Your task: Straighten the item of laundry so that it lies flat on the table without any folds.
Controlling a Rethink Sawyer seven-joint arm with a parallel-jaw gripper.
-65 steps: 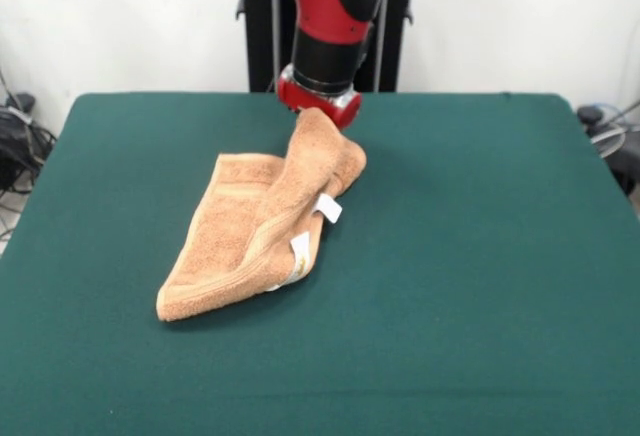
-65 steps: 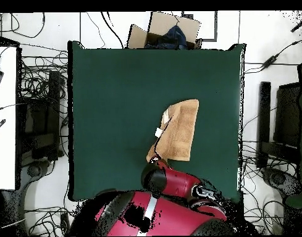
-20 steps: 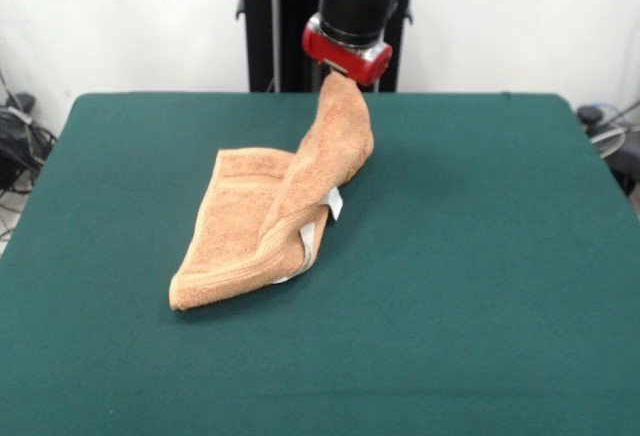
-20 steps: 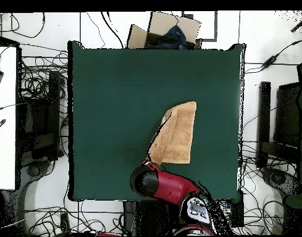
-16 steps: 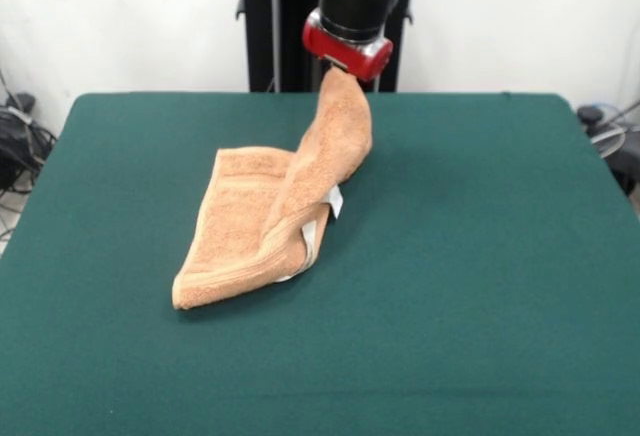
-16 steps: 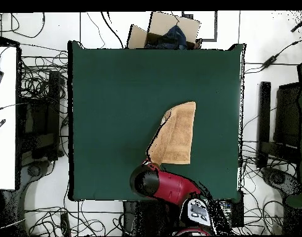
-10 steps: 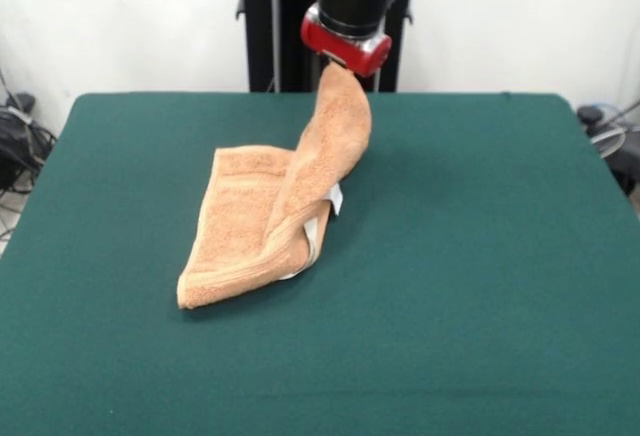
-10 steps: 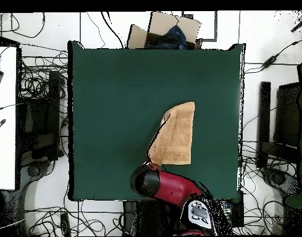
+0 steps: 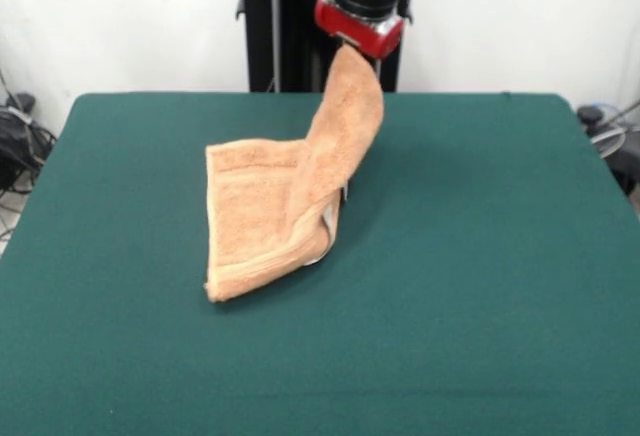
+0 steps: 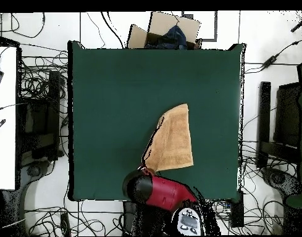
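Observation:
The peach-orange towel (image 9: 265, 211) lies folded on the dark green table (image 9: 500, 256), left of centre in the front view. One corner is pulled up in a steep strip to my gripper (image 9: 355, 44), which is shut on it, high above the table's far edge. The gripper's fingers are hidden behind the red wrist flange and the cloth. In the overhead view the towel (image 10: 173, 139) lies right of centre on the table (image 10: 116, 92). It narrows to a point under the red arm (image 10: 144, 187) near the bottom edge. The white tag is partly hidden.
The black pedestal (image 9: 275, 21) stands behind the table's far edge. In the overhead view a cardboard box (image 10: 165, 31) sits beyond the table's top edge. Cables and black equipment lie on the floor along both sides.
My gripper has risen and drawn back toward the pedestal with the towel corner. The lifted strip is longer, and the towel's lower end has slid toward the gripper.

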